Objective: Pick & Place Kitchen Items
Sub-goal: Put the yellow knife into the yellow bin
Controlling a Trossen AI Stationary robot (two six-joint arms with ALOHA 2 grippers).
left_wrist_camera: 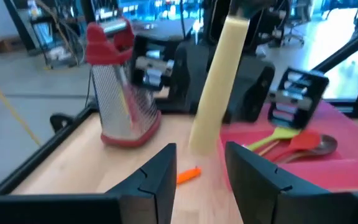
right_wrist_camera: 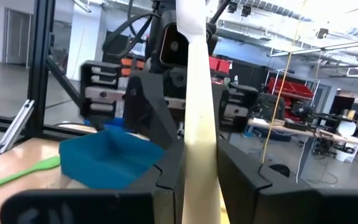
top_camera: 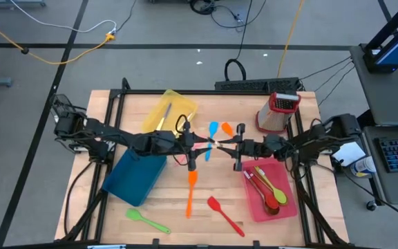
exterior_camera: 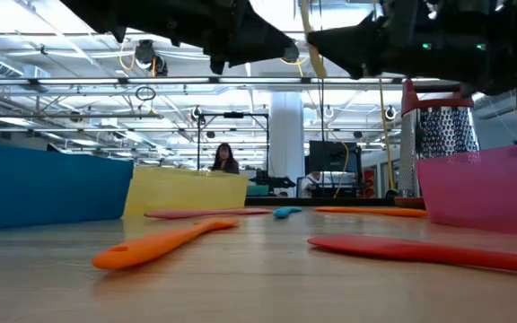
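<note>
A cream-handled knife (left_wrist_camera: 216, 87) stands nearly upright in the air over the table's middle, between my two grippers; it also shows in the low view (exterior_camera: 311, 49). My right gripper (top_camera: 225, 144) is shut on it. My left gripper (top_camera: 202, 144) faces it from the table's left. Its fingers (left_wrist_camera: 160, 180) are open and stand on either side of the handle's lower end (left_wrist_camera: 201, 144), and I see no touch. Other utensils lie on the table: an orange spatula (top_camera: 191, 194), a red spatula (top_camera: 224, 214), a green spoon (top_camera: 146, 220), and blue (top_camera: 213, 130) and orange (top_camera: 226, 128) ones farther back. My right gripper pinches the knife's cream handle (right_wrist_camera: 201, 155) between its two fingers. The fingers come level from the table's right side and lie across the handle. The knife is lifted clear of the table, nearly upright and a little tilted.
A blue tray (top_camera: 138, 176) lies at the near left and a yellow tray (top_camera: 173, 107) at the far left. A red tray (top_camera: 256, 202) at the near right holds green and red spoons. A red-topped metal grater (top_camera: 278, 111) stands at the far right.
</note>
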